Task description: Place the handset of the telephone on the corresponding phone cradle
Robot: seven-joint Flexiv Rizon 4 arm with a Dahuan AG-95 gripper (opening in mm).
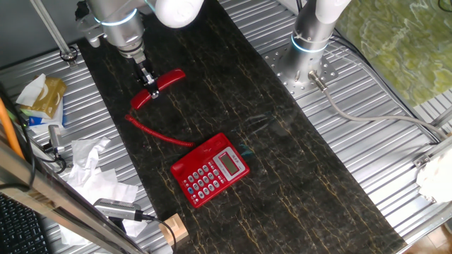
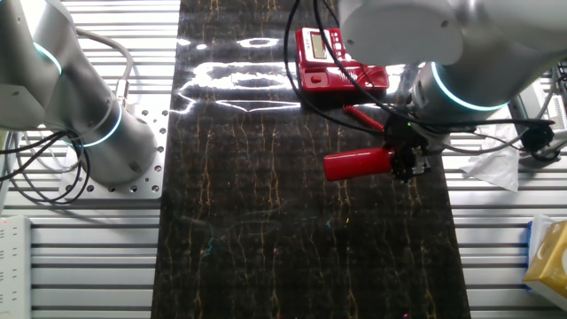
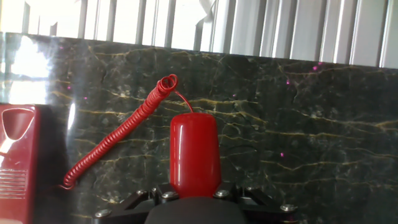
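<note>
Step in hand: carrying. The black two-finger pincer [image 1: 150, 87] is pinching the slim, glossy red plastic handset [image 1: 158, 88] near its middle, and the handset looks lifted off the dark marble-patterned bench [image 1: 296, 176], though contact is hard to rule out.
Handset position: roughly level, well apart from the small, squarish red plastic telephone [image 1: 210, 169] with grey-white buttons.
Cord: a red coiled cord [image 1: 157, 133] runs across the bench from the handset towards the telephone.
Phone cradle: the long recessed red strip [image 2: 341, 78] along one edge of the base; it appears unoccupied.
Next move, as a judgement: travel over to the telephone, turn the handset until it lies along the strip, then lower it in without the cord getting underneath.
Display: a small pale rectangular window [image 1: 230, 164] beside the keypad.
Writing: no brand or label readable; button markings too small to tell.
</note>
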